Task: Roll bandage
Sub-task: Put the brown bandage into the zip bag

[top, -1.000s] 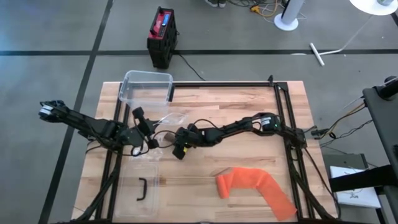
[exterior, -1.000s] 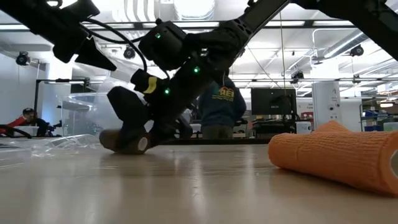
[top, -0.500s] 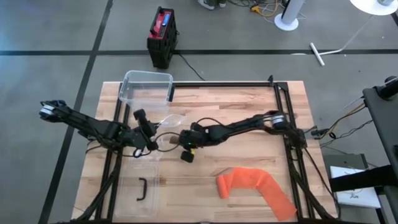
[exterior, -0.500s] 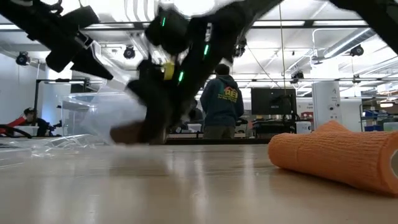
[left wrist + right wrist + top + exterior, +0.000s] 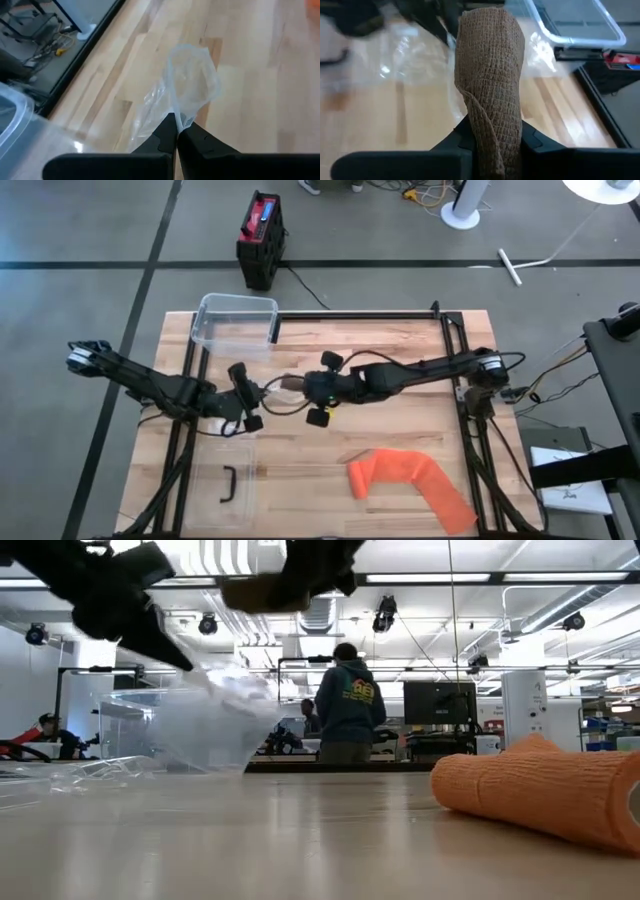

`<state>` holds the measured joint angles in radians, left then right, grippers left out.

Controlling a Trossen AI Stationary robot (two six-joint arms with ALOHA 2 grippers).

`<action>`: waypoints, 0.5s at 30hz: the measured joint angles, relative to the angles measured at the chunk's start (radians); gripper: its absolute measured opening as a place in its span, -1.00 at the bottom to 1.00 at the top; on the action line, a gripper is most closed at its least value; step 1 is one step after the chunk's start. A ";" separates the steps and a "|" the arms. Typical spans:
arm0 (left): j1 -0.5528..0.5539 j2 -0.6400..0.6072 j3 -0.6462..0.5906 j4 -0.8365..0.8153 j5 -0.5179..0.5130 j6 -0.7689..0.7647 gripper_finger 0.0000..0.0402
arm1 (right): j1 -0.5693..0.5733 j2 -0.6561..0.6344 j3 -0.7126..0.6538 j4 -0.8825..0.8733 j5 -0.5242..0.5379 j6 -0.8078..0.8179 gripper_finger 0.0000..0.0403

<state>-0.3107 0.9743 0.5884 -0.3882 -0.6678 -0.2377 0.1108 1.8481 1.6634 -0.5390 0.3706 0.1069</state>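
A tan bandage roll is up in the air over the table's middle, with my right gripper shut on it; it also shows in the high view and as a blur at the top of the low view. Just left of it, my left gripper is shut on a clear plastic bag, which bulges between the two grippers. An orange bandage, partly unrolled, lies flat near the table's front right. My left gripper pinches a gathered bit of the clear bag's film between its two fingertips, coming from the table's left and slanting down. The bag billows slack past the fingers, and its lower part reaches down toward the table. My right gripper pinches the tan roll between its two fingers on opposite sides, near one end. The fingers come from the table's right, slanting down, and lie along the roll, which juts out past them. The roll is clear of the table, with a loose flap on its side.
A clear plastic tub stands at the table's far left, and its lid with a black handle lies at the near left. A black metal frame rims the work area. A person stands in the room beyond.
My right gripper has risen well above the table and gone toward the far edge, carrying the tan roll off the wood where it lay. My left gripper has shifted slightly toward the right, and the clear bag now stands higher and puffed up.
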 joint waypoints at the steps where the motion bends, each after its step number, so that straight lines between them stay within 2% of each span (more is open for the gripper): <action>1: 0.000 0.011 0.013 0.002 0.000 -0.014 -1.00 | -0.002 0.006 0.000 -0.012 -0.001 -0.004 -0.74; 11: 0.004 0.122 0.143 -0.033 0.006 -0.015 -1.00 | 0.004 0.054 -0.002 -0.152 -0.011 0.013 -0.74; 15: 0.004 0.165 0.193 -0.025 0.086 0.016 -1.00 | -0.003 0.073 -0.002 -0.219 -0.013 0.014 -0.74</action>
<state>-0.3069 1.1395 0.7818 -0.4133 -0.5816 -0.2220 0.1079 1.9210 1.6612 -0.7579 0.3573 0.1211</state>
